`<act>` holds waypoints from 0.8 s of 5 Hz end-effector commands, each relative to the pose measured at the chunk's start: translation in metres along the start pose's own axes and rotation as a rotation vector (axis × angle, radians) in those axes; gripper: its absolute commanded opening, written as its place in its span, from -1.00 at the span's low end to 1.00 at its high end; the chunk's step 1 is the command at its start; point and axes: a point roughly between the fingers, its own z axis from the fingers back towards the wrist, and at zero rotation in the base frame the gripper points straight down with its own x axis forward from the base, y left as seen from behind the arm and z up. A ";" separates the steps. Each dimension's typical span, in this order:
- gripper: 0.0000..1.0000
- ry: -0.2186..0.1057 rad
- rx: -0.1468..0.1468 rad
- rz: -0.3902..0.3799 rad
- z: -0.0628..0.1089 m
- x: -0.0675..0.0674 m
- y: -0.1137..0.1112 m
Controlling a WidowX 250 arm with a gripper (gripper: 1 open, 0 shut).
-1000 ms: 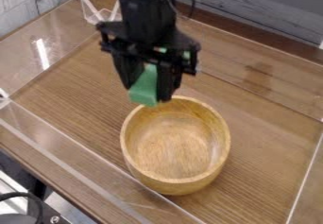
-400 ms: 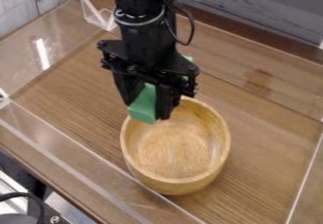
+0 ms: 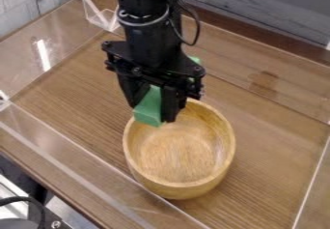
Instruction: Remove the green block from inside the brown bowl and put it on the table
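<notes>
Green block (image 3: 151, 105) hangs upright, pinched in your tool (image 3: 154, 98), its lower end just above the far-left rim of the brown bowl (image 3: 180, 148). Since a second ago it has sunk toward the bowl rather than clearing it. Bare counter (image 3: 77, 93) lies left; the rim and clear side walls (image 3: 33, 146) stand nearby.

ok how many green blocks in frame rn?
1. The green block is clamped in the gripper, hanging above the far-left rim of the brown bowl. The bowl's visible interior holds none; the arm may hide a bit of table behind it.
</notes>
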 end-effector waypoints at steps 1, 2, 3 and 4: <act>-1.00 -0.057 -0.011 0.002 0.012 0.008 0.000; -1.00 -0.060 -0.018 0.001 0.013 0.009 0.000; -1.00 -0.063 -0.024 0.000 0.014 0.009 -0.001; -1.00 -0.066 -0.030 -0.002 0.015 0.009 -0.001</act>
